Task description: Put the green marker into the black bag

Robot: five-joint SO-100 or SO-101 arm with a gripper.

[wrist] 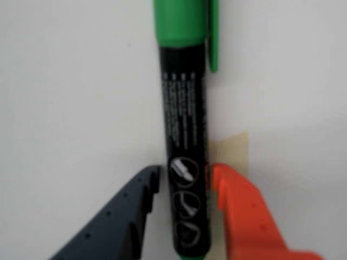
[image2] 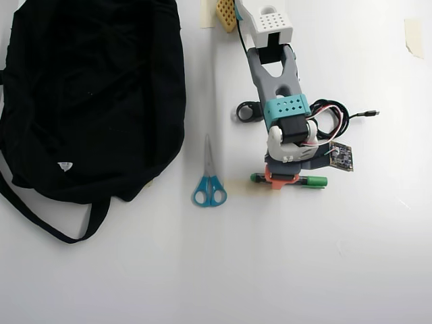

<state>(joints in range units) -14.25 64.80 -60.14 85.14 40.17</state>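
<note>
The green marker [wrist: 184, 124] lies on the white table, its bright green cap at the top of the wrist view. My gripper [wrist: 185, 176] straddles the dark printed barrel. The dark grey finger [wrist: 135, 211] is on the left and the orange finger [wrist: 244, 216] on the right, each with only a thin gap to the barrel. In the overhead view the gripper [image2: 283, 179] sits over the middle of the marker [image2: 314, 181], whose ends stick out on both sides. The black bag [image2: 94, 88] lies far left, its strap trailing toward the front.
Blue-handled scissors [image2: 209, 182] lie between the bag and the marker. A black ring [image2: 248, 111] and looped cables [image2: 334, 118] sit beside the arm. Tape pieces [image2: 413, 34] mark the table, and one [wrist: 233, 149] shows just right of the marker.
</note>
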